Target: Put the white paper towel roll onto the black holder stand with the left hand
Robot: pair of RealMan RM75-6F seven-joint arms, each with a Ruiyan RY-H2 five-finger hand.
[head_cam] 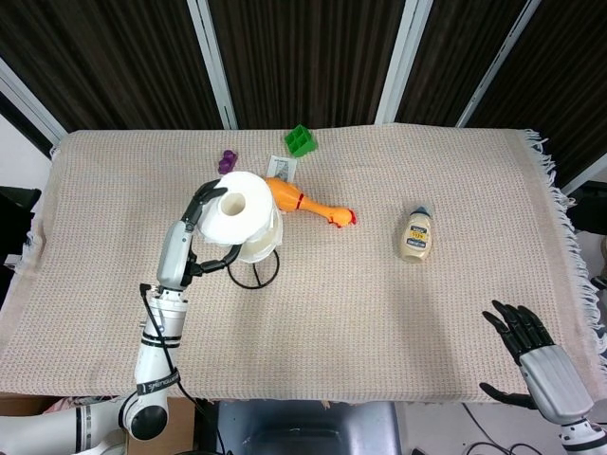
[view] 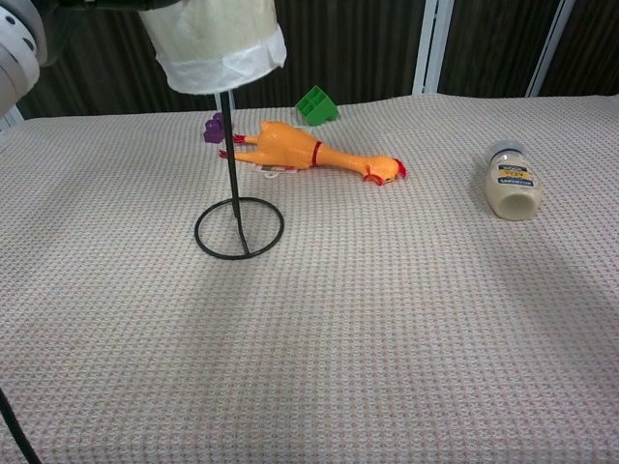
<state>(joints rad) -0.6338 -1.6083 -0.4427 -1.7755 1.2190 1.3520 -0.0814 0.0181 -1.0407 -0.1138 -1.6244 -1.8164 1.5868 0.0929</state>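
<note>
My left hand (head_cam: 203, 220) grips the white paper towel roll (head_cam: 242, 216) from its left side. The roll sits high over the black holder stand (head_cam: 254, 270), whose ring base lies on the cloth. In the chest view the roll (view: 215, 43) is around the top of the stand's upright rod (view: 230, 164), with the ring base (view: 239, 229) well below. The rod's top is hidden inside the roll. My right hand (head_cam: 531, 355) hovers at the near right table edge with fingers spread, holding nothing.
An orange rubber chicken (head_cam: 305, 202) lies just behind the stand. A green block (head_cam: 301, 140), a small purple thing (head_cam: 227, 161) and a small card lie farther back. A mayonnaise bottle (head_cam: 415, 236) lies at the right. A woven cloth (head_cam: 379, 303) covers the table.
</note>
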